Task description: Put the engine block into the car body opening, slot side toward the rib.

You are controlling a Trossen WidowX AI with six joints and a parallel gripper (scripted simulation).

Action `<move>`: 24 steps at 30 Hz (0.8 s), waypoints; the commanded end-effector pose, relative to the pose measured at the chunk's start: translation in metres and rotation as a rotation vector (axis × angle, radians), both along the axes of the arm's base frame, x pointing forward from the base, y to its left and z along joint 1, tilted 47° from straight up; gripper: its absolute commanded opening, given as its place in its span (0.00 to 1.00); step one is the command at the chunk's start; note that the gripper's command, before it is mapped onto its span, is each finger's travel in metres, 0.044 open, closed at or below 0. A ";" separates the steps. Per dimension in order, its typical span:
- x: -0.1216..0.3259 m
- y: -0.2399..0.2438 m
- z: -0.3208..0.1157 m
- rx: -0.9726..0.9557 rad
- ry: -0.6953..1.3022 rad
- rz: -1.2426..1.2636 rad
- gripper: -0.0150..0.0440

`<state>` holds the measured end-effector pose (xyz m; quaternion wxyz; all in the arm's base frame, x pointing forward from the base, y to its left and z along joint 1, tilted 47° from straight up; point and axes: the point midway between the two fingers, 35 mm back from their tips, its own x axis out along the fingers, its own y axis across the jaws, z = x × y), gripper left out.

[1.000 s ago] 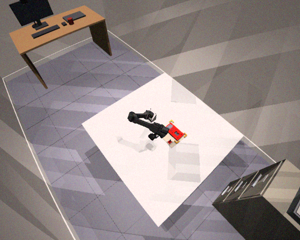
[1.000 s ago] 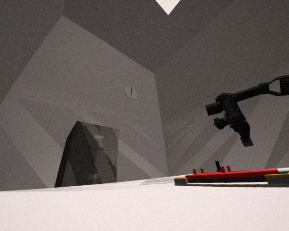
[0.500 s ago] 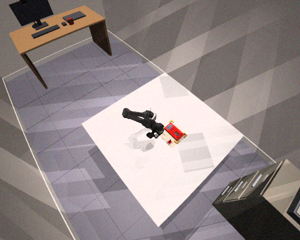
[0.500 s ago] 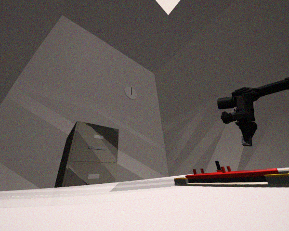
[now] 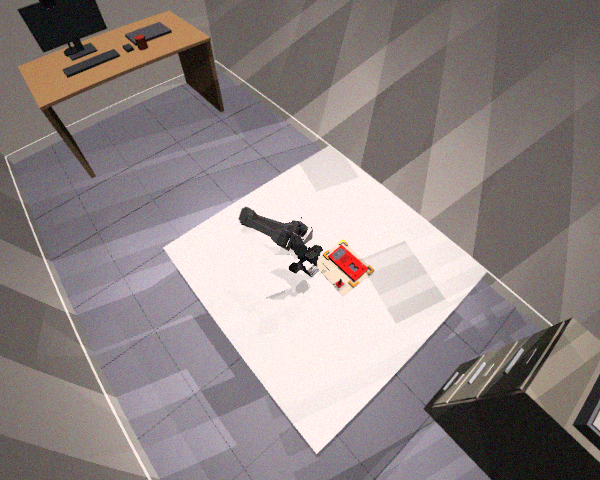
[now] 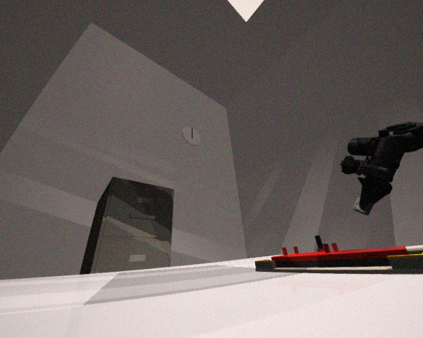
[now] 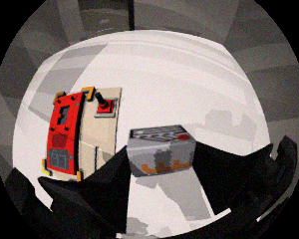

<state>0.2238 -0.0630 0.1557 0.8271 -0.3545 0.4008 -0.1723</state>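
The engine block [image 5: 313,270] [image 6: 357,205] [image 7: 161,153] is a grey box with a dark, striped top face, a red spot and orange marks on its near side. My gripper [image 5: 311,269] [image 6: 362,208] [image 7: 157,146] is shut on it and holds it in the air, beside the car body. The red car body [image 5: 343,258] [image 6: 368,251] [image 7: 72,142] lies flat, left of the block in the wrist view. Its dark opening [image 5: 353,267] [image 7: 63,115] is uncovered. I cannot make out the rib.
The car body lies on a tan board [image 5: 331,271] [image 7: 94,130] between yellow-orange corner brackets [image 5: 354,283] [image 7: 89,93]. A red piece with a black upright stick [image 6: 318,242] [image 7: 101,100] stands on the board beside the body. Short red pins [image 6: 334,247] rise near it.
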 end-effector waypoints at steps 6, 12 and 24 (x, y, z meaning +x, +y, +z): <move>-0.002 -0.004 -0.004 0.008 -0.048 0.055 0.25; -0.005 -0.016 -0.014 -0.002 -0.108 0.114 0.25; -0.006 -0.037 -0.033 -0.005 -0.111 0.116 0.25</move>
